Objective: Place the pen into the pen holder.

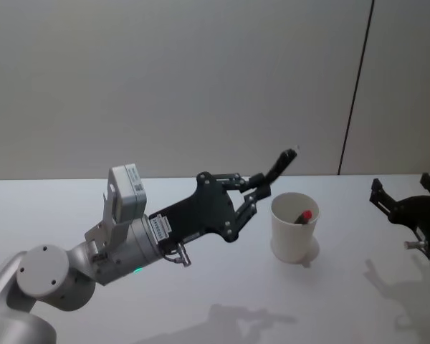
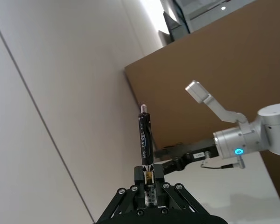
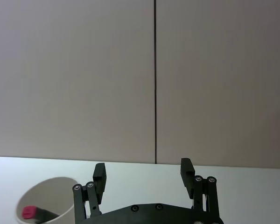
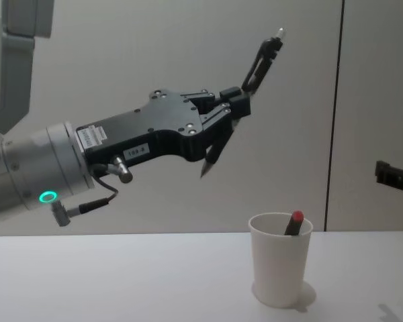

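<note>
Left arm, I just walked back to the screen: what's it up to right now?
The left gripper is shut on a black pen and holds it tilted in the air, above the table and up to the left of the pen holder. The black pen is not in the pen holder yet. A second pen with a red end already stands inside it. The right gripper sits open off to the right, holding nothing.

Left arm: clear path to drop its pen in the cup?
Probably yes. The left gripper holds the black pen up beside the cup; nothing between, and the red-tipped pen leaves most of its mouth free.
</note>
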`<state>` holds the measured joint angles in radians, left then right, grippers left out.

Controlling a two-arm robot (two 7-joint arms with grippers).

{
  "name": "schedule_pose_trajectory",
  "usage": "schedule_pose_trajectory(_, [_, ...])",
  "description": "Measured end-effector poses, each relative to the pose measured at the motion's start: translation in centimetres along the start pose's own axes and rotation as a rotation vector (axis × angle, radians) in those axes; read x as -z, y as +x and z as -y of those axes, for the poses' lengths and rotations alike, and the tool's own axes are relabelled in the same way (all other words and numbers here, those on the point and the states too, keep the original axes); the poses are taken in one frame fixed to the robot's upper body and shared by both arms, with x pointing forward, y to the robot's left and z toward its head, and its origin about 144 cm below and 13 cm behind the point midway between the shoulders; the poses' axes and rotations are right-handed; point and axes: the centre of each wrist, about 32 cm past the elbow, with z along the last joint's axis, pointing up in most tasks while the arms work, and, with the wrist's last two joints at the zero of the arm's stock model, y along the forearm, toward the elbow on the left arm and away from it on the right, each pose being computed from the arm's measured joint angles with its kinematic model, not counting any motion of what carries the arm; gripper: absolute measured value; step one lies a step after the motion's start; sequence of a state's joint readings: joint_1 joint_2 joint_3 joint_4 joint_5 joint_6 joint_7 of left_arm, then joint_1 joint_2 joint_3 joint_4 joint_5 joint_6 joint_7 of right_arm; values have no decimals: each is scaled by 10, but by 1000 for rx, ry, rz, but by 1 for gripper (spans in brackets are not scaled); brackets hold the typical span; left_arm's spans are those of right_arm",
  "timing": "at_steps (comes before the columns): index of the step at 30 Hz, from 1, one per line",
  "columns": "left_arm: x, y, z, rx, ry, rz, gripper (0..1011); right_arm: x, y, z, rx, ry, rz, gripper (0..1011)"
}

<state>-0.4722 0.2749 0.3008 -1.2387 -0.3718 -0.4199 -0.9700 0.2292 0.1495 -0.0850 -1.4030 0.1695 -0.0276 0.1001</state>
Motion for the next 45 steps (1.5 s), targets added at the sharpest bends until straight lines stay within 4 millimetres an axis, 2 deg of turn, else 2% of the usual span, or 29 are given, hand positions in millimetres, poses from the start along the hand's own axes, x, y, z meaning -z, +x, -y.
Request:
schedule_pose_trajectory(26, [4, 7, -1, 87, -4, -8, 127, -24, 10, 18, -355, 115, -55, 1001])
schedule_pose_trajectory(45, [5, 7, -1, 97, -5, -9, 129, -40, 27, 19, -666, 190, -84, 1001])
